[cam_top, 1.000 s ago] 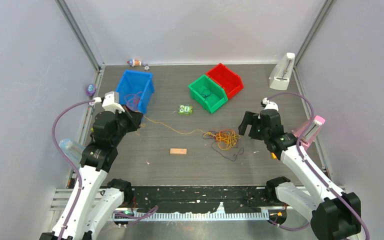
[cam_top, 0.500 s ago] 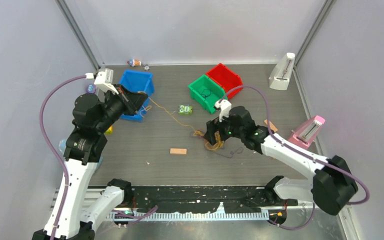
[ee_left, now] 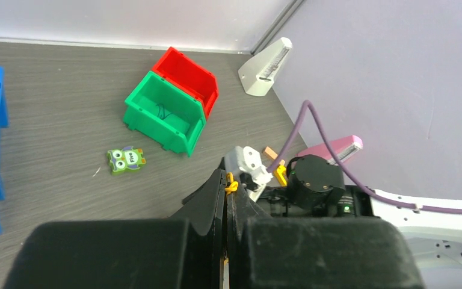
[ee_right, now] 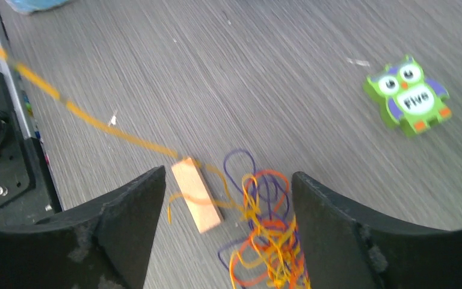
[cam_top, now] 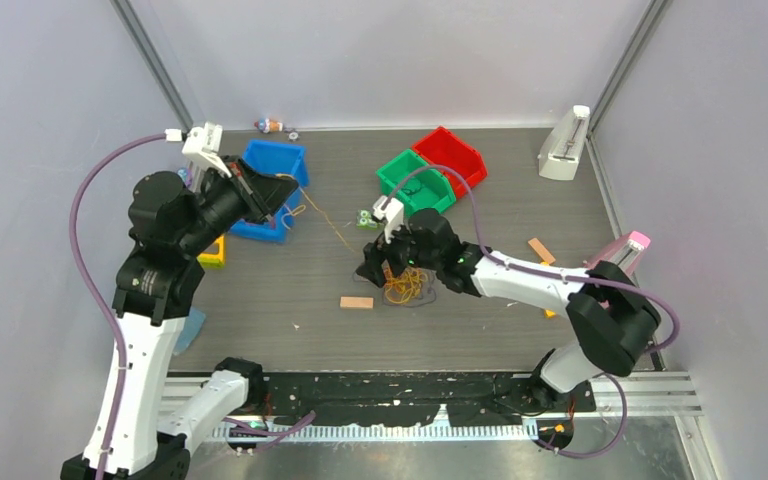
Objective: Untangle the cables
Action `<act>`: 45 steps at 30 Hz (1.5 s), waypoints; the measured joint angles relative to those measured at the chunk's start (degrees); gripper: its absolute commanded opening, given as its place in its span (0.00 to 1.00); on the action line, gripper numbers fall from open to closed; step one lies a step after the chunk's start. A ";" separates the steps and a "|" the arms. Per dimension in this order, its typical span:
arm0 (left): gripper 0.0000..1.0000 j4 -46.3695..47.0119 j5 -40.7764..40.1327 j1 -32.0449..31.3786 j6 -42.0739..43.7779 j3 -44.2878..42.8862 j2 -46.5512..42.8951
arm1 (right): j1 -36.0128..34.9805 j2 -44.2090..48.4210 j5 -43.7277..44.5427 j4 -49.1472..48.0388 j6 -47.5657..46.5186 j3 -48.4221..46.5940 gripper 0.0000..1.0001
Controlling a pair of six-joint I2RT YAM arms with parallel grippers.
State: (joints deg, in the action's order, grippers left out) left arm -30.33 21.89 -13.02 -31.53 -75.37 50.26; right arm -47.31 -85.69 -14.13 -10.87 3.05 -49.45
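Observation:
The cables lie as a tangle (cam_top: 405, 287) of orange, yellow and dark purple strands on the table's middle. One yellow strand (cam_top: 330, 225) runs taut from the tangle up to my left gripper (cam_top: 282, 193), which is raised in front of the blue bin. In the left wrist view that gripper (ee_left: 227, 180) is shut on the yellow strand (ee_left: 232, 184). My right gripper (cam_top: 378, 268) hovers low over the tangle's left side. In the right wrist view it (ee_right: 228, 177) stands open, with the tangle (ee_right: 267, 238) between its fingers (ee_right: 129, 205) and nothing gripped.
A small wooden block (cam_top: 356, 302) lies just left of the tangle. A green owl toy (cam_top: 365, 218) sits behind it. Blue bin (cam_top: 272, 162), green bin (cam_top: 407, 178) and red bin (cam_top: 453, 155) stand at the back. A white wedge (cam_top: 563, 145) and a pink one (cam_top: 622, 255) stand at right.
My right arm has swung left across the table and come over the tangle, jaws narrowing slightly. The left gripper rose and drew back with the yellow strand. The tangle shifted left.

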 measured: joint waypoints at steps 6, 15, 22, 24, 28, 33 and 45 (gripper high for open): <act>0.00 -1.81 0.48 0.00 0.02 -4.39 0.55 | -1.84 -7.13 -0.66 -5.55 1.03 -5.99 0.09; 0.00 -2.47 -3.82 0.00 0.90 -2.47 0.02 | -2.08 0.13 8.09 5.62 2.67 -10.93 0.05; 0.00 2.27 -2.69 -0.04 -1.42 8.94 2.25 | -1.97 11.47 15.17 21.79 1.64 -37.83 0.05; 0.00 3.61 -2.03 -0.35 -2.21 11.41 3.85 | -1.97 15.04 16.76 23.04 2.03 -39.95 0.05; 0.01 5.03 -0.76 -2.19 -2.69 14.14 4.76 | -1.97 19.26 19.52 26.71 3.69 -38.73 0.05; 0.00 7.56 -0.44 -4.68 -2.47 14.29 4.74 | -1.95 16.65 23.30 33.83 5.88 -35.78 0.05; 0.00 12.20 -2.34 -7.78 -2.34 19.61 7.91 | 1.01 12.26 28.48 44.61 10.43 -32.06 0.45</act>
State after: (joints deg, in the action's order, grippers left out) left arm -18.13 19.55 -20.80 -33.87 -55.77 58.17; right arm -46.30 -73.43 14.35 33.74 13.47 -81.52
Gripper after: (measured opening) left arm 0.004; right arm 0.091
